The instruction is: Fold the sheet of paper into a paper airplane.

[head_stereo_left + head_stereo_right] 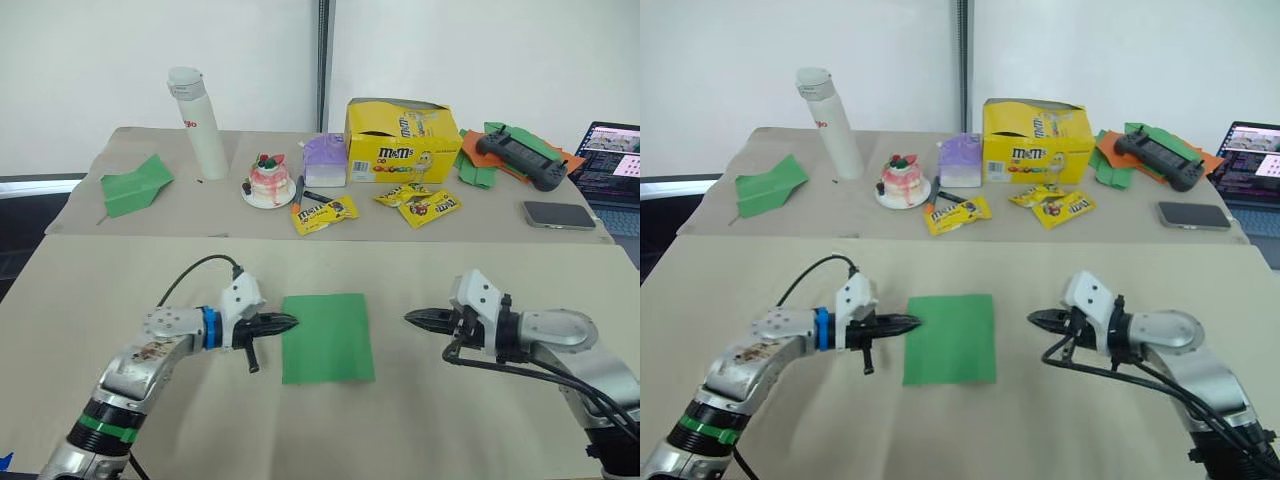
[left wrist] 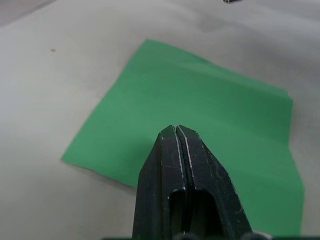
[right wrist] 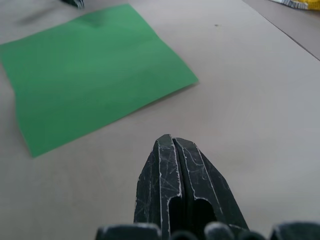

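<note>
Lying flat on the near worktop (image 1: 120, 280), the sheet of paper (image 1: 327, 338) sits midway between the two arms, unfolded and touching nothing but the tan cover under it. At its left edge the left gripper (image 1: 291, 322) points toward it with jaws clenched together and empty, the tip at or just over the paper's border; the left wrist view shows the tip above the green surface. To the right of the sheet, a clear gap away, the right gripper (image 1: 411, 317) points back at it, its jaws likewise pressed together on nothing.

On the far worktop, from left to right: a folded green paper plane (image 1: 136, 184), a leaning white bottle (image 1: 198, 122), a small cake on a plate (image 1: 268, 181), a purple-and-white box (image 1: 325, 160), a yellow M&M's box (image 1: 402, 140) with three yellow candy packets (image 1: 325, 213) lying in front of it, a heap of green and orange paper (image 1: 476, 158) with a dark handheld controller (image 1: 520, 156) on top, a phone (image 1: 558, 214), and a laptop (image 1: 612, 170) at the right edge.
</note>
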